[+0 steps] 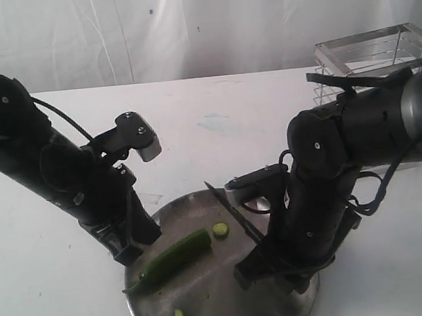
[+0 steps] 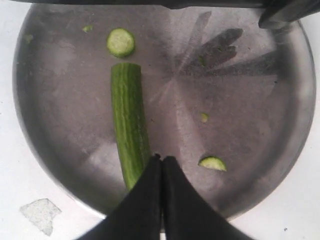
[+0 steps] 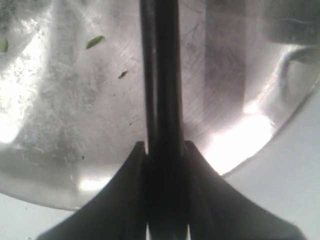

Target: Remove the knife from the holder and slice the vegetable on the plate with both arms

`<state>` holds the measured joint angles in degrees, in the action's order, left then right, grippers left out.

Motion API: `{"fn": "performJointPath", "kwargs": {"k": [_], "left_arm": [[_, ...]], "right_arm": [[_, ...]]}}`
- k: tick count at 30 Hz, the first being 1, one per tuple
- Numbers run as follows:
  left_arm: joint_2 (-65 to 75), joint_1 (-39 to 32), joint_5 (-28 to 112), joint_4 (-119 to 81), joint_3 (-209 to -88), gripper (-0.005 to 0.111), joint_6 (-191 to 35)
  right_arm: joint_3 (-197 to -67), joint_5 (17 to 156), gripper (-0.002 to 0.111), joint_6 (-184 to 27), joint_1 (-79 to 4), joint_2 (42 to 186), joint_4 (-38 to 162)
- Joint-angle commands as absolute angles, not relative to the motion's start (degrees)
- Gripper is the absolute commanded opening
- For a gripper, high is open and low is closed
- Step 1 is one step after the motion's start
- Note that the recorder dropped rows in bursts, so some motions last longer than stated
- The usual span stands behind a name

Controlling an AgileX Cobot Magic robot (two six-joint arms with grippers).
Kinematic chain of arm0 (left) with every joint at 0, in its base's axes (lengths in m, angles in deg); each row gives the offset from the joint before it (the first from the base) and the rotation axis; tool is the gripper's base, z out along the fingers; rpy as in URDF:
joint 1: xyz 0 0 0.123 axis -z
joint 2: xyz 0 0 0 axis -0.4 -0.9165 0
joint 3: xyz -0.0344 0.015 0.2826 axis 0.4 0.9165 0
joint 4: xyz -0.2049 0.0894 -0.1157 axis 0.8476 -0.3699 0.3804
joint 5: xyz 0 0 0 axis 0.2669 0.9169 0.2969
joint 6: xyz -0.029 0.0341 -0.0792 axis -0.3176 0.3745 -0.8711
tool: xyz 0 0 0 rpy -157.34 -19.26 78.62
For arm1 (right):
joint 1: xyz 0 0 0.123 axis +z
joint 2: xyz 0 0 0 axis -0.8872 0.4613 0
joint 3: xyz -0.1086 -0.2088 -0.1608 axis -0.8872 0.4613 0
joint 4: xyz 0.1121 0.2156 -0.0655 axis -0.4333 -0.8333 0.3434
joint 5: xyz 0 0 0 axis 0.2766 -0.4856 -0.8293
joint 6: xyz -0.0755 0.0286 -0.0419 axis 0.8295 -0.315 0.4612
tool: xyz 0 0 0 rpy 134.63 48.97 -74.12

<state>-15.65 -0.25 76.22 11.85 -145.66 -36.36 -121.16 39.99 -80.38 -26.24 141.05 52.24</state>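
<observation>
Plate (image 1: 230,293) sits at the near edge of the white worktop (image 1: 215,121), between the two arms. Vegetable (image 2: 129,125) lies on the plate's left half, one end cut square. A round slice (image 2: 121,42) lies just beyond the cut end, apart from it. A half slice (image 2: 212,163) rests nearer the plate's front rim, with a few green crumbs scattered about. Left end effector (image 2: 161,160) closed tight, fingers pressed together with nothing between them, tips over the vegetable's tapered end; whether they press on it I cannot tell. Right end effector (image 3: 165,147) clamped on the handle of the knife (image 1: 229,210), dark blade angled across the plate, past the round slice and clear of the vegetable. Holder (image 1: 379,51) stands at the far right of the worktop, behind the right arm
</observation>
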Motion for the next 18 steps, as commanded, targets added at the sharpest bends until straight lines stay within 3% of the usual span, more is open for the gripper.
{"fn": "performJointPath", "kwargs": {"k": [1, 18], "left_arm": [[-15.14, -0.16, 79.66, 12.28, -145.7, 0.0, -38.01], [-15.14, -0.16, 72.75, 18.43, -135.81, 0.0, -32.75]], "right_arm": [[-121.38, 37.48, 0.0, -75.29, -26.62, 139.32, 52.63], [-116.81, 38.1, 0.0, -76.16, -26.62, 129.38, 62.0]]}}
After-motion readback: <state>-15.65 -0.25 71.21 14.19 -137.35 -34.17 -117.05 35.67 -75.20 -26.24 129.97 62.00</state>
